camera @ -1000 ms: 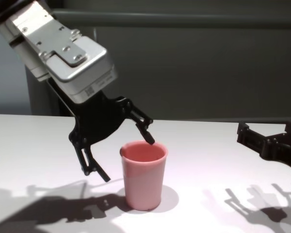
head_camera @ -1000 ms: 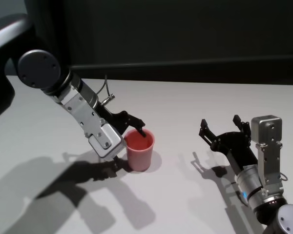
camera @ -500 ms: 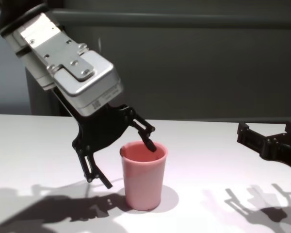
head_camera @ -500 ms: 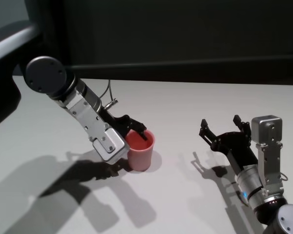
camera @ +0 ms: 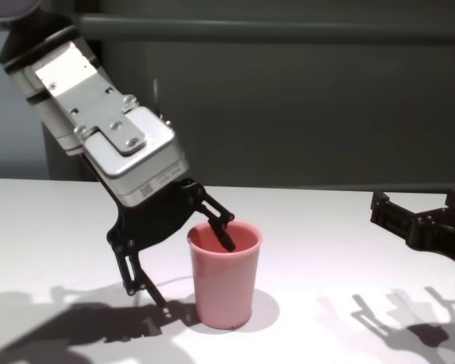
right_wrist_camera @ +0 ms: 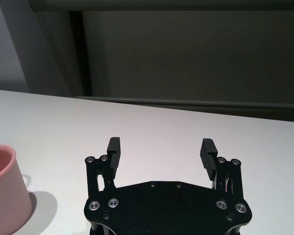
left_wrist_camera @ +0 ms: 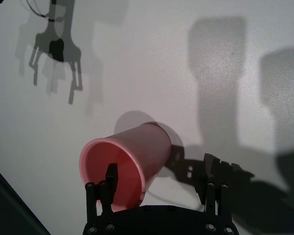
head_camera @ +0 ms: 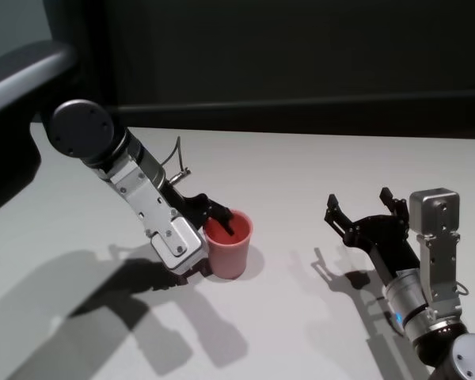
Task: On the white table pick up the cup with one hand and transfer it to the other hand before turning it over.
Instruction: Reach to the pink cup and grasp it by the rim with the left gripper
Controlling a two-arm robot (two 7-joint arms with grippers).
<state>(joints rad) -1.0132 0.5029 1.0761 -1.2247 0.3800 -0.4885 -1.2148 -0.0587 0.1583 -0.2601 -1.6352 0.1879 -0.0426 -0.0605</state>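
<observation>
Step in hand: the initial pick, grasp not yet made. The small salmon-pink plastic tumbler (the cup) (head_camera: 227,245) stands upright, rim up, on the broad matte white table (head_camera: 317,170), left of centre in the head view.

Left gripper (camera: 186,258) is down at the cup with its jaws spread, straddling the near wall: 1 finger (camera: 223,233) dips inside the mouth, the other (camera: 136,280) sits outside, low by the base. The left wrist view shows the same, 1 finger inside the rim and the other outside against the table. No squeeze visible; the wall looks undeformed and the cup is not lifted, its base on the table with its shadow right under it.

Right gripper (head_camera: 362,211) is parked well apart to the cup's right, above the table, jaws wide apart and empty. The right wrist view catches only the cup's edge at the side.

Next move, as a judgement: close the left jaws on the wall, then lift straight up. A thin tapered wall pinched on 1 side could tilt or slip, so a firm, low-speed close matters. The right gripper then needs to come in for the handover, gripping the body clear of the left fingers. Flip comes after that.
</observation>
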